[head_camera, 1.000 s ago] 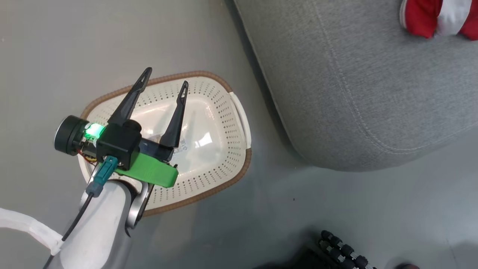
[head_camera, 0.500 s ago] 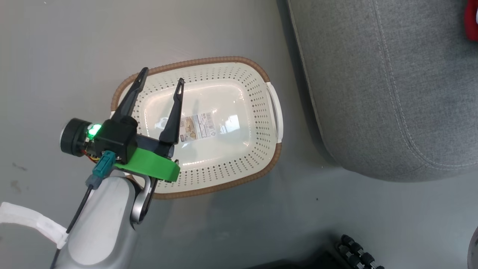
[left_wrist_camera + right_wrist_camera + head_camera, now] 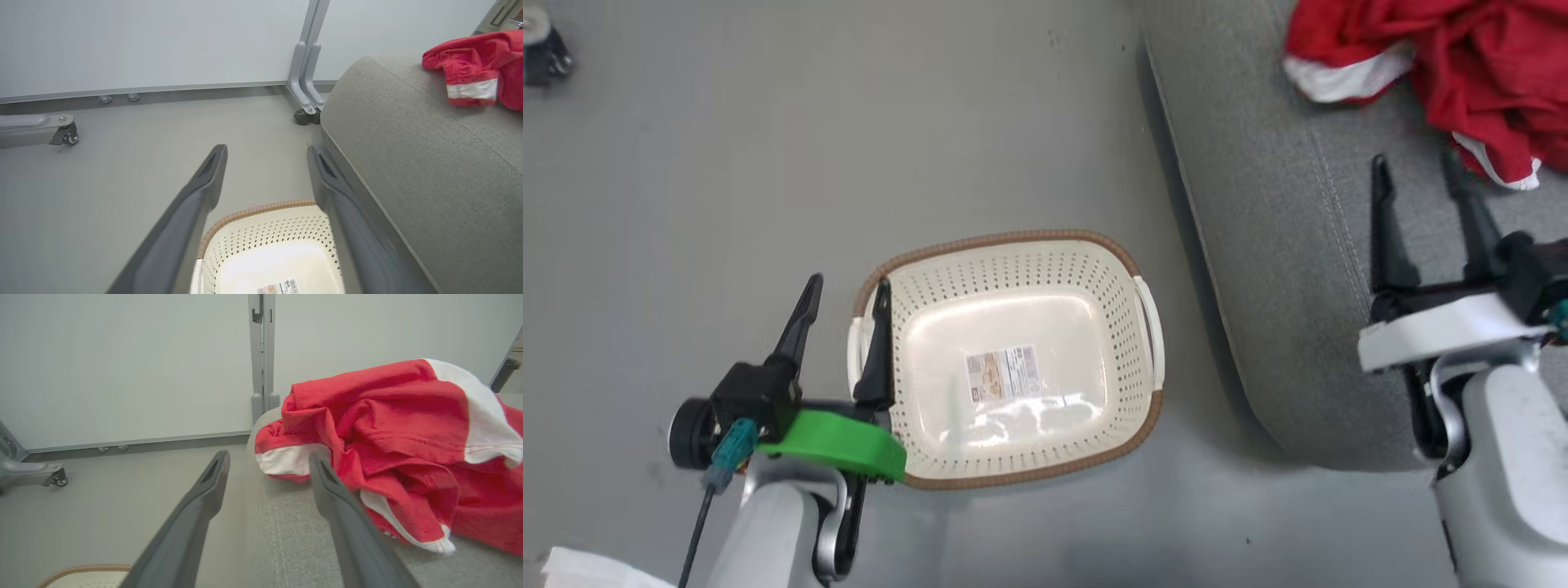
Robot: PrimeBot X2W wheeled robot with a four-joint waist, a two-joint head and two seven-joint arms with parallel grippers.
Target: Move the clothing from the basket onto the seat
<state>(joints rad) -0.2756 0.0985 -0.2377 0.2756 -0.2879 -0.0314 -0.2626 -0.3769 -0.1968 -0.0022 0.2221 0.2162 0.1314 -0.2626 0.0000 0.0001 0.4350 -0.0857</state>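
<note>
**A:** Where did the clothing [image 3: 1478, 73] lie at that moment?

**B:** It lay in a red-and-white heap on the seat [image 3: 1274, 269], toward the far part. The basket [image 3: 1005, 238] stood on the floor [image 3: 768, 163] just beside the seat. Nothing was in it but the label sticker [image 3: 1003, 371] on its bottom.

**A:** And the grippers?

**B:** Both were spread and carried nothing. The left gripper [image 3: 847, 284] hung at the basket's left edge, one finger above the handle and the other out over the floor. The right gripper [image 3: 1414, 159] was over the seat, its fingertips close beside the nearest fold of cloth. Whether they touched it could not be made out.

**A:** So which step was in hand?

**B:** By the look of it, the transfer was done and the arms were still moving. Whether both garments were in the heap could not be told. White stripes and trim showed, but no lettering.

**A:** What would the next move call for?

**B:** Probably little. The right gripper would need drawing clear without snagging the cloth, and someone should check that nothing hung off the seat's edge.
</note>
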